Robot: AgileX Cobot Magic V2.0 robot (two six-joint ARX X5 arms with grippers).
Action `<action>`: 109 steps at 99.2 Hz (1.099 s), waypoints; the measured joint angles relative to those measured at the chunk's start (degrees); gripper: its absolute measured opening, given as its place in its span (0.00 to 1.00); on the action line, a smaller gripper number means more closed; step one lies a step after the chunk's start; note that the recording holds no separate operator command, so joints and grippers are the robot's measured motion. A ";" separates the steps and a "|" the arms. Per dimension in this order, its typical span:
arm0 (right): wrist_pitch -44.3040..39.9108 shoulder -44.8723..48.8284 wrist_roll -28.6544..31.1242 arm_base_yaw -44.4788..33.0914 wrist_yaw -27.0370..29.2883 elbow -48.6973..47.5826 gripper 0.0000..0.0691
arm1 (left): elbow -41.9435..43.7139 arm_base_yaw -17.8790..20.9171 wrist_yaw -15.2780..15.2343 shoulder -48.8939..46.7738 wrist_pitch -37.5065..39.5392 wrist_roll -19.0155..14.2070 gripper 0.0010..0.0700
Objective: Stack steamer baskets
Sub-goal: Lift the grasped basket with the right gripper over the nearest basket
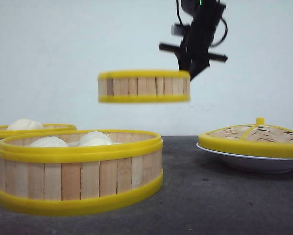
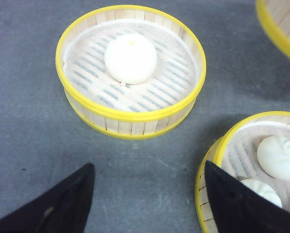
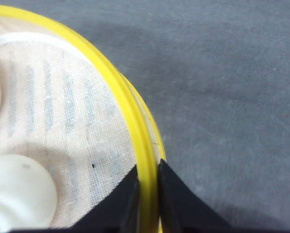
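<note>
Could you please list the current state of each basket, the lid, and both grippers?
Lifted steamer basket: airborne, level, gripped at its rim.
Near steamer basket: on the table, open, holding buns.
Far steamer basket: on the table, open, one bun.
Lid: resting on the white plate.
Right gripper: clamped on the rim.
Left gripper: open, empty.

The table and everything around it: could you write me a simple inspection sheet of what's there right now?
Surface: dark grey table, bare between items.
Job's things: three steamer baskets. The near basket holds white buns; the far-left basket holds one bun; the lifted basket hangs in the air, level, with buns inside.
Clutter: woven lid resting on a white plate, at the right.
Grippers: right tool pinches the lifted basket's rim; left tool open over bare table, holding nothing.
Cables: black cable beside the right arm.
Surroundings: plain white wall.
</note>
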 joint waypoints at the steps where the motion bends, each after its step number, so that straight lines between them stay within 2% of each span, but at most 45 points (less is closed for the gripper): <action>1: -0.52 0.00 0.00 0.15 0.00 0.55 0.04 | 0.00 0.00 0.00 0.00 0.00 0.00 0.62; 18: -9.27 0.00 0.02 2.14 -0.09 8.70 0.04 | 0.00 0.00 0.00 0.00 0.00 0.00 0.62; 32: -15.93 0.00 0.02 3.89 0.15 11.45 0.04 | 0.00 0.00 0.00 0.00 -0.09 0.00 0.62; 53: -16.70 -0.15 0.04 7.61 3.82 12.59 0.04 | 0.00 0.00 0.00 0.00 -0.85 0.00 0.62; 74: -16.79 -1.57 -0.26 11.52 1.95 12.59 0.04 | 0.00 0.00 0.00 0.00 -1.55 0.33 0.62; 109: -16.81 -7.74 -1.53 16.15 2.86 10.10 0.04 | 0.00 0.00 -0.09 0.00 -1.55 1.16 0.62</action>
